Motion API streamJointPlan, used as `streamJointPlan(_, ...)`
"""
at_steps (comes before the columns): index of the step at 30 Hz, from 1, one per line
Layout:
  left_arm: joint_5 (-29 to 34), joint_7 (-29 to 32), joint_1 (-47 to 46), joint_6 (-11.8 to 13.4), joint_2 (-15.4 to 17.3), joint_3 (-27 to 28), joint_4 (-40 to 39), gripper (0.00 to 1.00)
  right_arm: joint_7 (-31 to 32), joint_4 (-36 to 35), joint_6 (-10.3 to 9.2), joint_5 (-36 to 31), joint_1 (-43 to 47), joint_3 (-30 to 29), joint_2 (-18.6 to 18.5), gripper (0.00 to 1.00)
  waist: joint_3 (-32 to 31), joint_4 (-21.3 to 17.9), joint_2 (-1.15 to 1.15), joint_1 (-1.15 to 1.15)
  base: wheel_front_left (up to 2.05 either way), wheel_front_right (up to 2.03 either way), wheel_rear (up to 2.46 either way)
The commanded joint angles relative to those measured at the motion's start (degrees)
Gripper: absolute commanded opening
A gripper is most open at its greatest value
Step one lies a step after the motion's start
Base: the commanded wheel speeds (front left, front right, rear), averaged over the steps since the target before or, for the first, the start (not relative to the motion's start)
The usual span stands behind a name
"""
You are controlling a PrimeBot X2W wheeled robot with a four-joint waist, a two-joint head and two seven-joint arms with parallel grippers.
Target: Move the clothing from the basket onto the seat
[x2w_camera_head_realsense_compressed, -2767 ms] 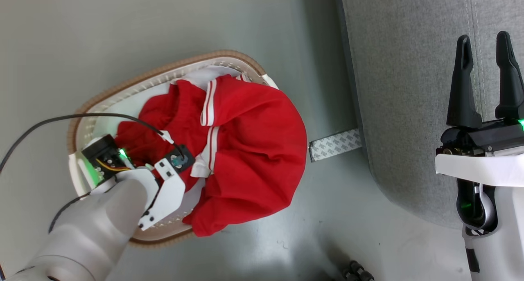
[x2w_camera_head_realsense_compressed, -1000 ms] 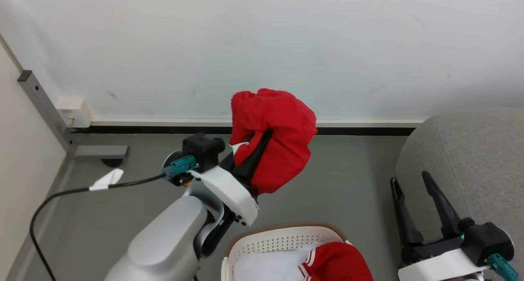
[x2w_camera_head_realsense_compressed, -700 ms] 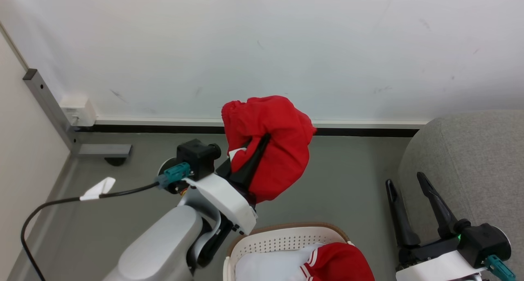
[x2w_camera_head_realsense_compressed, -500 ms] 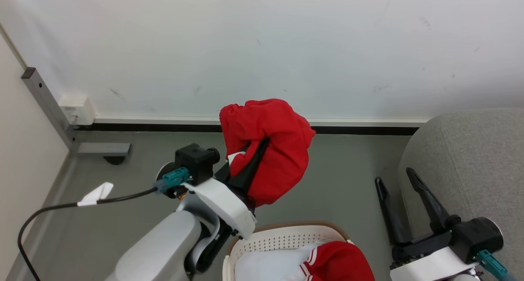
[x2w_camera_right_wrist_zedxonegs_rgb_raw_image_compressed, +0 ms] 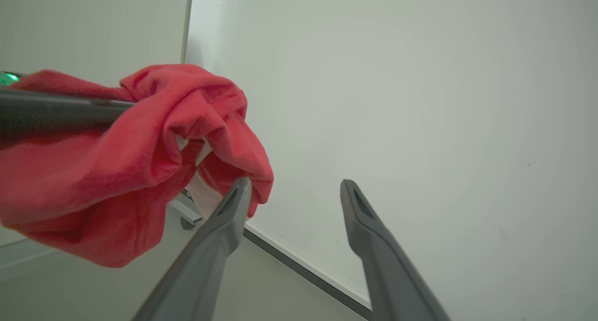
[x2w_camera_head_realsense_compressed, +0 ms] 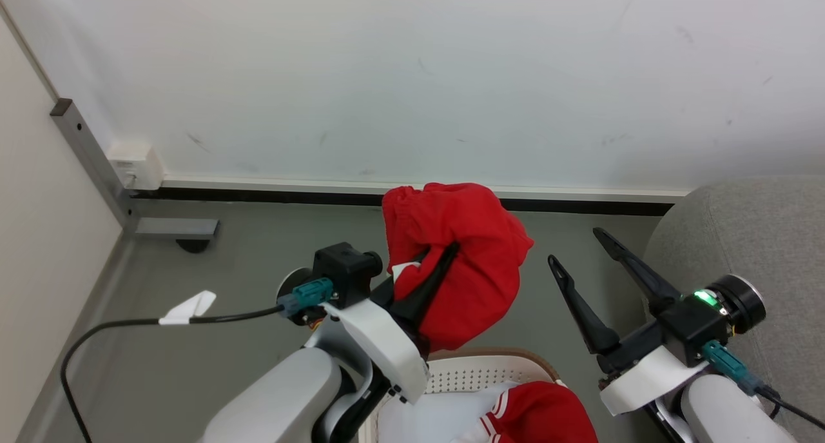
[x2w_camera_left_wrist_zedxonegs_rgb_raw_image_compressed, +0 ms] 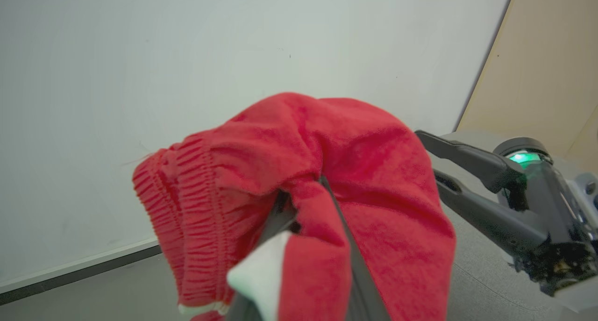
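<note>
Left gripper (x2w_camera_head_realsense_compressed: 448, 253) is clamped tight on the plain red garment (x2w_camera_head_realsense_compressed: 486, 282), holding it in the air above the far edge of the basket (x2w_camera_head_realsense_compressed: 461, 377), w/ cloth bunched over the fingers and drooping on the right side; a bit of white, tag or lining, pokes out near the finger base. Right gripper (x2w_camera_head_realsense_compressed: 573, 246) hangs spread wide and empty just right of the bundle, tips aimed at it; in the right wrist view one tip looks v. close to a fold, but I can't tell if it touches. The striped red-and-white piece (x2w_camera_head_realsense_compressed: 548, 411) lies in the basket at the near edge of the head view. Seat (x2w_camera_head_realsense_compressed: 741, 236) is off to the right, beyond the right gripper. Step in hand, as I read it: hand the held piece over to the right gripper. To do it well: go high enough that the drooping hem clears the basket rim and doesn't drag the striped piece; bring the right gripper in smoothly, no jerks, since the pinch is on a bunched fold and cloth can slip; get the right fingers well around the cloth, not just its edge; close them firmly on the bundle before the left lets go, else it drops
</note>
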Motion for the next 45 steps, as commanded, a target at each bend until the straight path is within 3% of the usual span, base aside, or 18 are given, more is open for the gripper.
streamJointPlan(1,0.7,0.2,-0.3,-0.3,-0.1,-0.1,-0.2,0.0,0.1,1.4,-0.12,-0.3,-2.0,1.7,-1.0,1.0,0.0,0.3,0.0,0.0,0.0,0.0,0.0)
streamJointPlan(14,0.3,1.3,-0.5,-1.1,-1.7,-2.6,0.5,0.0,0.1,16.2,-0.12,3.4,-17.2,19.5,-3.5,1.0,-0.6,2.4,0.0,0.0,0.0,0.0,0.0)
streamJointPlan(29,0.4,1.9,-1.3,-1.9,-2.8,-4.3,1.5,0.0,0.1,23.1,-0.12,6.9,-23.1,26.2,-0.7,1.0,-0.5,4.1,0.0,0.0,0.0,0.0,0.0)
streamJointPlan(30,0.4,1.9,-1.3,-1.9,-2.9,-4.4,1.6,0.0,0.1,23.3,-0.12,7.1,-23.1,26.2,-0.7,0.9,-0.5,4.3,0.0,0.0,0.0,0.0,0.0)
streamJointPlan(31,0.4,1.9,-1.4,-1.9,-2.9,-4.5,1.6,0.0,0.1,23.5,-0.12,7.4,-23.0,26.2,-0.8,0.38,-0.5,4.4,0.0,0.0,0.0,0.0,0.0)
streamJointPlan(32,0.3,1.9,-1.4,-1.9,-2.9,-4.5,1.6,0.0,0.1,23.6,-0.12,7.8,-22.8,25.8,-0.8,0.0,-0.5,4.5,0.0,0.0,0.0,0.0,0.0)
streamJointPlan(38,0.0,1.4,-1.3,-1.4,-2.4,-4.2,1.8,0.0,0.1,23.8,-0.12,9.9,-20.9,23.9,-0.9,0.0,-0.6,4.2,0.0,0.0,0.0,0.0,0.0)
streamJointPlan(45,0.1,1.1,-0.6,-0.7,-2.1,-4.2,1.4,0.0,0.1,20.4,-0.12,15.5,-16.0,16.8,0.3,0.0,-0.8,3.0,0.0,0.0,0.0,0.0,0.0)
